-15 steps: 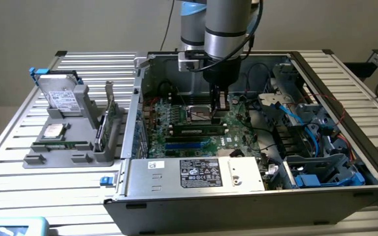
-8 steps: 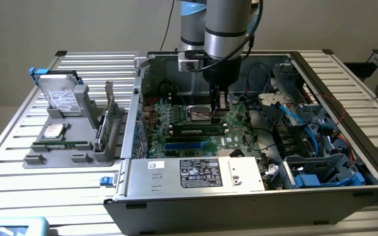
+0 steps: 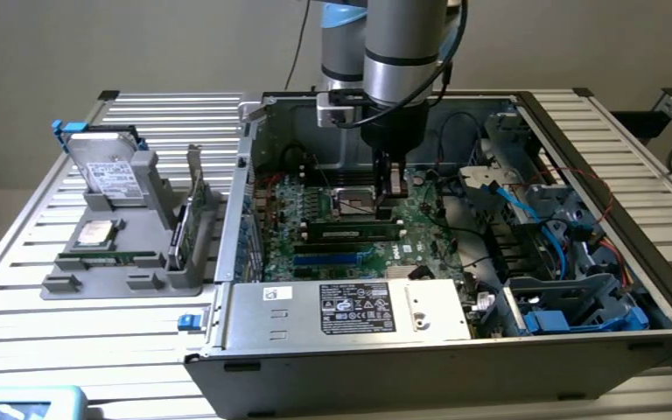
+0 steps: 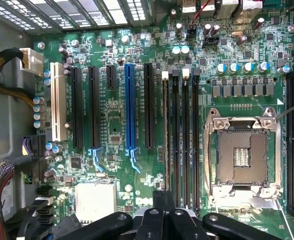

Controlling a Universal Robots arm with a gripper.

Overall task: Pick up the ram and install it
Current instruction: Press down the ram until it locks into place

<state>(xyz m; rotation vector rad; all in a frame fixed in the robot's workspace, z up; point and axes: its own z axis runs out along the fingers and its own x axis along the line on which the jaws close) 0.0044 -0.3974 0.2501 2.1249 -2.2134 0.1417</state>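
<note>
Silver slats make up the table (image 3: 67, 350), and an open computer case (image 3: 430, 376) sits on it. One robot arm (image 3: 406, 44) reaches down inside. Its one gripper (image 3: 392, 194) hangs just above one end of the ram (image 3: 353, 232). As far as I can see it is not touching it. The fingers (image 4: 157, 205) look pressed together with nothing between them. The ram stands in the slot of its row farthest from the empty chip socket (image 4: 244, 155). I count four long slots in that row: one filled, three bare.

I think a push on just one end could tip the ram. Then one side would sit high and not click in. A hard push might also bend the green board (image 4: 112, 125).

On the gray holder (image 3: 102, 282) I count one hard drive (image 3: 108, 171), one silver chip (image 3: 94, 232), one tall green card (image 3: 192, 206) and one thin green stick (image 3: 108, 260).
</note>
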